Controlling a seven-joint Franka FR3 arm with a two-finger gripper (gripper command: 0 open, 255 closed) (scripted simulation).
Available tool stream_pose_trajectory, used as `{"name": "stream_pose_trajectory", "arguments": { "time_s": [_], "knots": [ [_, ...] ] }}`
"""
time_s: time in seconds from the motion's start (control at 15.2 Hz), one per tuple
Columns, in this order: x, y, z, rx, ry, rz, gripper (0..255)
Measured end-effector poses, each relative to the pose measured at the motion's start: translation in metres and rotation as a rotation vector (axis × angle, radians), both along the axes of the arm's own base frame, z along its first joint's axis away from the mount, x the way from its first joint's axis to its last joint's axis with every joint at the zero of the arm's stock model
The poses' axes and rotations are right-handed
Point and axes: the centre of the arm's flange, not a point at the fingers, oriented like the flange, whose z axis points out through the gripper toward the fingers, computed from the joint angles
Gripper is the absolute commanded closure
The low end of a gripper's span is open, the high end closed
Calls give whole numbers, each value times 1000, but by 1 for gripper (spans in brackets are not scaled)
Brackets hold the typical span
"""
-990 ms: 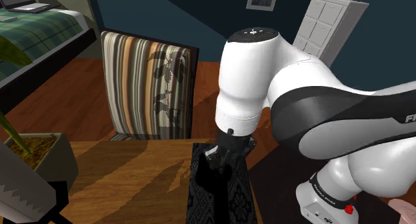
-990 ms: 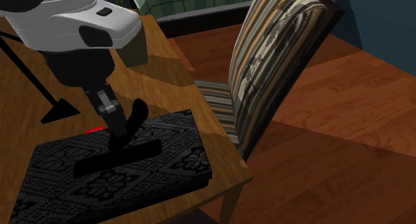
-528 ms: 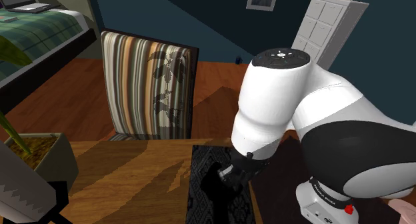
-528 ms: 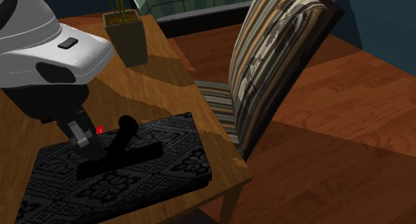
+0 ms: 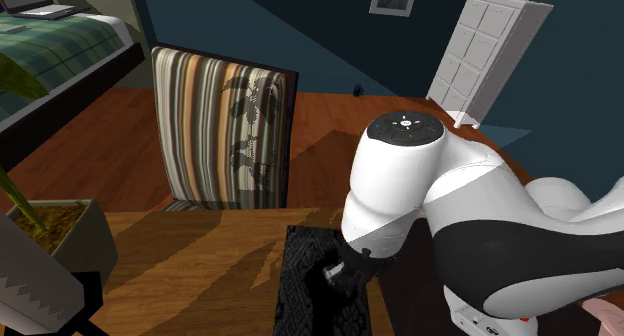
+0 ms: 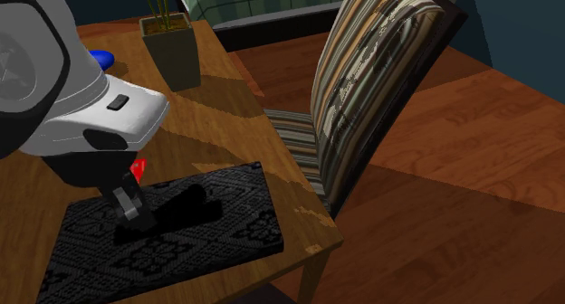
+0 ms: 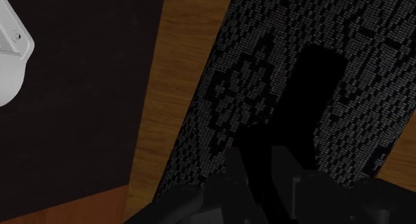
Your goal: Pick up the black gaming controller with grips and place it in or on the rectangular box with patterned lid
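1. Since half a second ago the white Franka arm (image 6: 86,121) has sunk lower. The black gaming controller with grips (image 6: 181,210), tilted up then, now lies flat on the rectangular box with a dark patterned lid (image 6: 231,230).
2. The arm bends down from the second exterior view's upper left, and its black-and-grey two-finger gripper (image 6: 134,223) points at the lid in the lower left.
3. In the wrist view the jaws clasp one end of the controller, whose body runs away from them across the lid.
4. The controller is plain black and long, with a rounded grip at its free end.
5. The box sits at the corner of the brown wooden table (image 6: 226,103), near the edge at the frame's lower centre. A striped upholstered chair (image 6: 380,76) stands just past that edge. Bare wood lies between the box and the grey square planter (image 6: 174,53) at the top.
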Motion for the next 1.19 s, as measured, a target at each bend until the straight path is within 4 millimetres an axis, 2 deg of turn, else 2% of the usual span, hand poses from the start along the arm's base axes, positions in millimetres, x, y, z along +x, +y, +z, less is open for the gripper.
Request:
{"name": "stream_pose_trajectory", "arguments": {
  "time_s": [0.2, 0.4, 0.46, 0.53, 0.66, 0.79, 1.19],
  "knots": [
    [-3, -1, -17, -21, 22, 2, 255],
    [-1, 0, -17, 2, 1, 0, 255],
    [0, 1, -15, 5, -2, 0, 0],
    [0, 1, -15, 6, -3, 0, 0],
    [-38, -4, -16, 35, -138, 217, 0],
    [-53, -7, -23, 53, -210, 341, 0],
    [-53, -6, -52, 58, -234, 384, 0]
  ]
}}
